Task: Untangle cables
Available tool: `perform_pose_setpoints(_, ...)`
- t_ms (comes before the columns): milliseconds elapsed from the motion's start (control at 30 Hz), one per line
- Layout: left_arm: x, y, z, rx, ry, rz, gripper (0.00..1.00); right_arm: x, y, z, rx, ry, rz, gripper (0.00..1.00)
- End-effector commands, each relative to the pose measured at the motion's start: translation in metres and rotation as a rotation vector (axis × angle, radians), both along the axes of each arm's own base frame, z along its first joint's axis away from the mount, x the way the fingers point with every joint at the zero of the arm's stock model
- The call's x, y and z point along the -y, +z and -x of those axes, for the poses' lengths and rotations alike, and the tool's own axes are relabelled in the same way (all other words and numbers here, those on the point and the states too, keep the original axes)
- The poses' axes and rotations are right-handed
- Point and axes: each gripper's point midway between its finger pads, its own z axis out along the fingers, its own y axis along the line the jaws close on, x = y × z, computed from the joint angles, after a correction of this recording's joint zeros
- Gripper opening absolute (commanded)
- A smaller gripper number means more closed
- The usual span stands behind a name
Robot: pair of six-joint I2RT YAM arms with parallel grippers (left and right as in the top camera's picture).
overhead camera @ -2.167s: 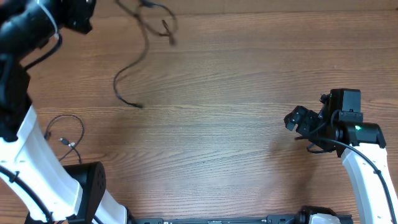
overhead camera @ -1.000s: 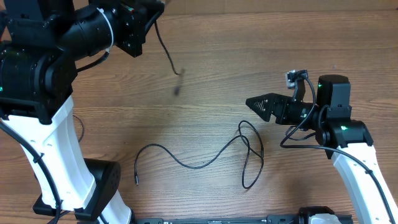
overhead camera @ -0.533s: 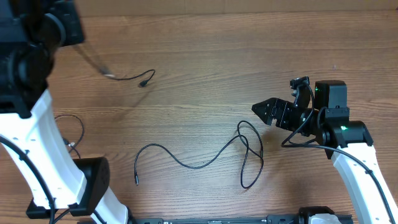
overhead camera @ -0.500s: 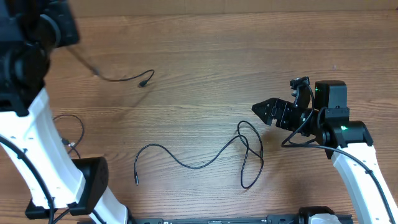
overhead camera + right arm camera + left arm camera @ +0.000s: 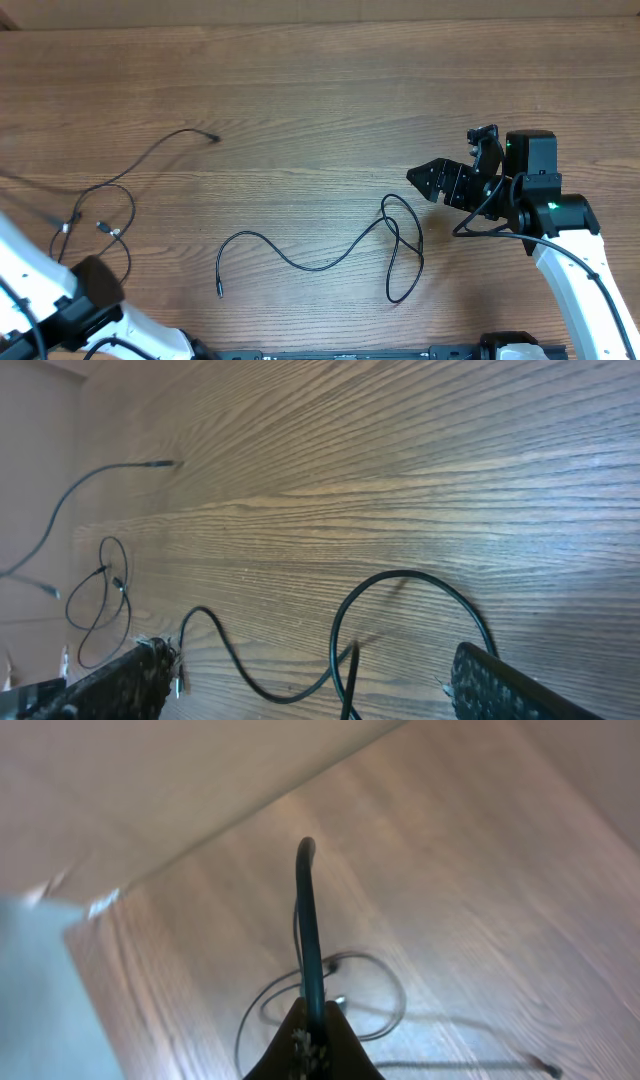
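A thin black cable (image 5: pixel 320 264) lies on the wooden table in the overhead view, with a tangle of loops (image 5: pixel 402 240) at its right end. My right gripper (image 5: pixel 420 180) is open and empty just above those loops; in the right wrist view its fingers (image 5: pixel 320 690) straddle the loop (image 5: pixel 400 575). A second cable (image 5: pixel 150 155) runs from a plug at the upper left down to a small loop (image 5: pixel 105 215). My left gripper (image 5: pixel 312 1032) is shut on this second cable (image 5: pixel 306 910), high above the loop. The left gripper itself is out of the overhead view.
The table edge and a pale wall (image 5: pixel 150 780) show in the left wrist view. A white segment of the left arm (image 5: pixel 30 275) crosses the lower left corner of the overhead view. The right arm base (image 5: pixel 570 260) stands at the lower right.
My left arm has swung out of the overhead view to the left, pulling the second cable with it; its plug end slid left and down. The right arm has moved, and the middle cable has come into view.
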Motion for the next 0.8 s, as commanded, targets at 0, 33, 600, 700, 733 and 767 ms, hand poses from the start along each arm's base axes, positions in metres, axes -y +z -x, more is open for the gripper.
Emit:
perform_pose_setpoints(0,-0.01,-0.014,0.01,0.055,0.054,0.117,0.04,0.003,0.009,-0.004,0.034,-0.011,0.016,0.86)
perform_pose_setpoints(33,-0.016,-0.019,0.013,0.058,0.069,0.136,0.04,0.003,0.009,-0.004,0.034,-0.011,0.016,0.86)
perform_pose_setpoints(600,0.003,-0.037,0.0,0.113,-0.009,0.309,1.0,0.003,0.008,-0.002,0.027,-0.011,0.017,0.86)
perform_pose_setpoints(700,0.027,-0.036,-0.02,0.151,-0.155,0.372,0.99,0.003,0.008,-0.002,0.027,-0.011,0.017,0.86)
perform_pose_setpoints(733,0.04,-0.035,-0.029,0.165,-0.234,0.396,1.0,0.003,0.008,-0.002,0.027,-0.011,0.017,0.86)
perform_pose_setpoints(767,0.051,-0.034,-0.037,0.173,-0.3,0.413,1.0,0.003,0.008,-0.002,0.027,-0.011,0.017,0.86)
